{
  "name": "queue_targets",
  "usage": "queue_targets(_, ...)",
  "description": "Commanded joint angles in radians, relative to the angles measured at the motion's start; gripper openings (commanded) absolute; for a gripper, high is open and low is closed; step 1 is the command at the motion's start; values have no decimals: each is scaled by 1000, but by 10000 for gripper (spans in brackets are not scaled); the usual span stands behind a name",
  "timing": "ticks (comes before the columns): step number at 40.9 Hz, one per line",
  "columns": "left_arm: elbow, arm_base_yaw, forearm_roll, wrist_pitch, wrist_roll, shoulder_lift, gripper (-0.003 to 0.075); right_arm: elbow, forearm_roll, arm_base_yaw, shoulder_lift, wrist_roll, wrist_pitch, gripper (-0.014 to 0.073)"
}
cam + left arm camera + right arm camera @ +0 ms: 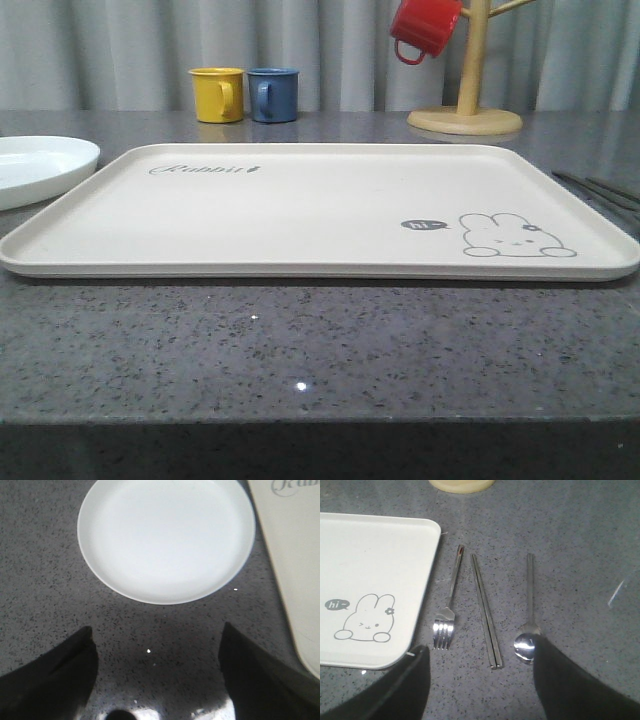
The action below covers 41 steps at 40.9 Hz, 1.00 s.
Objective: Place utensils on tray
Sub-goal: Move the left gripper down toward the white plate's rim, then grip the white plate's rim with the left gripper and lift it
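The tray (320,215) is the biggest thing here and everything else sits around it on the grey speckled counter (320,350). It lies flat and bare, rabbit drawing at its near right corner, so nothing has been loaded yet; I judge the task to be at its very start.

Just off the tray's left edge rests the white plate (165,535), empty and close to the rim without touching it. The left gripper (157,675) hangs above the counter beside the plate, its 2 dark fingers spread wide and holding nothing, lined up as if the plate were its first pick.

Behind the tray, against the curtain, stands a wooden mug tree (468,90) with a red mug (422,28) hooked on a peg, and further left a yellow mug (217,94) and a blue mug (272,94) stand side by side. These look like bystanders.

Off the tray's right edge lie the 3 slim pieces, at differing angles: the fork (447,602) nearest the tray, then the chopsticks (486,611) pressed together as a pair, then the spoon (529,605) farthest out. The right gripper (480,680) hovers over them, fingers apart and empty, roughly straddling the chopsticks. Laid flat on stone, these thin pieces will probably be awkward to pinch.
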Motion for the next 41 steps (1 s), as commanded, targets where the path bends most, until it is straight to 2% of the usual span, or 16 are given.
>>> queue_targets(1,-86,55,-42,-36,13,92,496,-29,0,-5,14,-5,-66,476)
queue_targets(14,-208,249,-403,-31,233,363,496,-29,0,-5,14,-5,-66,476)
queue_targets(29,-259,265,-474,-138,236,513,496,-29,0,-5,14,-5,-66,476)
queue_targets(41,-261,265,-492,-160,236,574,496,-29,0,-5,14,-5,-66,476)
